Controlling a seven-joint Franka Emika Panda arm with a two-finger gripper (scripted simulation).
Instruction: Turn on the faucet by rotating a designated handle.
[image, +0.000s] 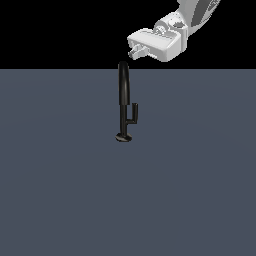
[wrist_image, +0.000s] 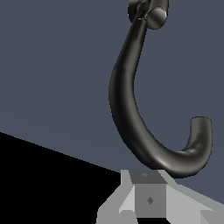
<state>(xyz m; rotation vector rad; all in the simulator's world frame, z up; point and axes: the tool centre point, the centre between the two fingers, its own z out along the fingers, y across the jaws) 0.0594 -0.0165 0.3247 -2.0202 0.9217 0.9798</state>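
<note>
The rigid, glossy handle (image: 133, 114) of the faucet (image: 123, 90) is best pushed at its upright bar, while the finger state of the gripper (image: 134, 52) cannot be told.

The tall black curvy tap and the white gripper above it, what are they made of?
This is a simulator's render, so it is a guess from looks. The slim glossy black faucet looks like polished dark metal or shiny plastic: pale highlights run along its curved pipe in the wrist view. The boxy white gripper looks like matt painted plastic or metal: flat, even shading, no shine.
</note>
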